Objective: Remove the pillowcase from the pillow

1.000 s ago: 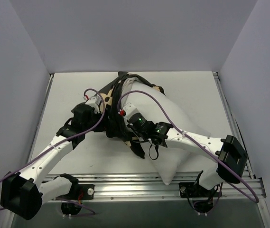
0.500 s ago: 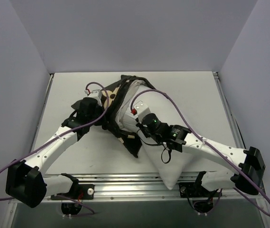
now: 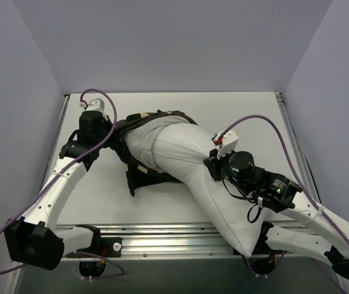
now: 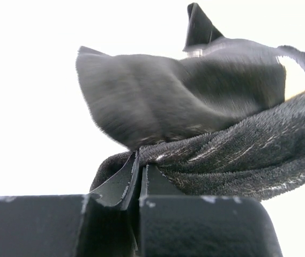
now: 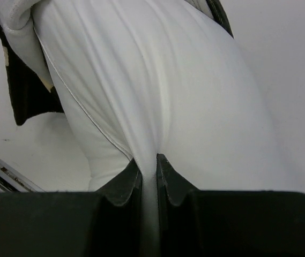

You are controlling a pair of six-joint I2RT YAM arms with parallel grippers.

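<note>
Fabric of the black velvety pillowcase (image 3: 138, 173) lay bunched around the pillow's end at 10 o'clock, left of the centre of the white table (image 3: 94, 196). Just beside it, the left gripper (image 4: 140, 160) kept its jaws pinched tight on a fold of that fabric. The plain white pillow (image 3: 189, 153) stretched diagonally from the centre toward 5 o'clock, mostly bare, with only its upper-left end wrapped by the cover. At 3 o'clock the right gripper (image 5: 148, 160) clamped its narrow jaws on a raised ridge of the pillow's cloth.
</note>
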